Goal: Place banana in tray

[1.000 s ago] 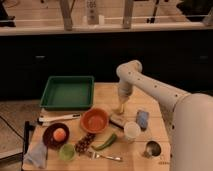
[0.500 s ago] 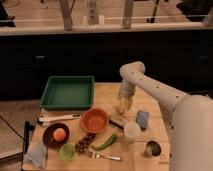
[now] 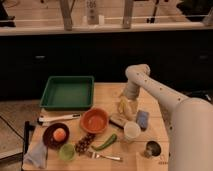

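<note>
The banana [image 3: 122,108] is pale yellow and sits on the wooden table right of the middle, just under my gripper [image 3: 126,101]. The gripper hangs from the white arm that reaches in from the right and points down onto the banana. I cannot tell whether it has hold of the fruit. The dark green tray [image 3: 48,94] stands empty at the table's back left, well apart from the gripper and the banana.
An orange bowl [image 3: 94,120] lies between the banana and the tray. A white cup [image 3: 131,131], a blue object [image 3: 143,119], a metal cup [image 3: 151,148], a green pepper [image 3: 104,142], grapes [image 3: 85,143], a fork [image 3: 106,157], a dark plate [image 3: 49,141] and a green cup [image 3: 66,151] crowd the front.
The arm's elbow has shifted to the right and the gripper has come down a little over the banana. Nothing else on the table has moved.
</note>
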You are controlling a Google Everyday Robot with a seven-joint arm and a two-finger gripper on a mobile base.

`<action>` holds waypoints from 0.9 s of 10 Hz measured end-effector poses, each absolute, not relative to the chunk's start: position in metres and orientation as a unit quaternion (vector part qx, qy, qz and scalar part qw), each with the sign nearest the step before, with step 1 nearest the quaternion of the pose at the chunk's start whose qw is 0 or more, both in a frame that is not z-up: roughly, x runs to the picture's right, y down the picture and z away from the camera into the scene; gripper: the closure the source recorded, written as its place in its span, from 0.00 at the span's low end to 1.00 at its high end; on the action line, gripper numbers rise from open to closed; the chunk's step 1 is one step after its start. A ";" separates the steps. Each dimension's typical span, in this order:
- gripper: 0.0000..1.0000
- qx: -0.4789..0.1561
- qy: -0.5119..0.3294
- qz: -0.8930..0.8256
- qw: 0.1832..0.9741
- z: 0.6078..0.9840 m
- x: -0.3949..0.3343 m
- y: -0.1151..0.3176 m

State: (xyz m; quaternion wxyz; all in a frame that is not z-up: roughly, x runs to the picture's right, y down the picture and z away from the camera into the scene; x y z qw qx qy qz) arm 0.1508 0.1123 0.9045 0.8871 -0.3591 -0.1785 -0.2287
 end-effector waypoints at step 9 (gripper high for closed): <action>0.97 -0.361 -0.216 -0.235 0.876 0.921 0.140 0.125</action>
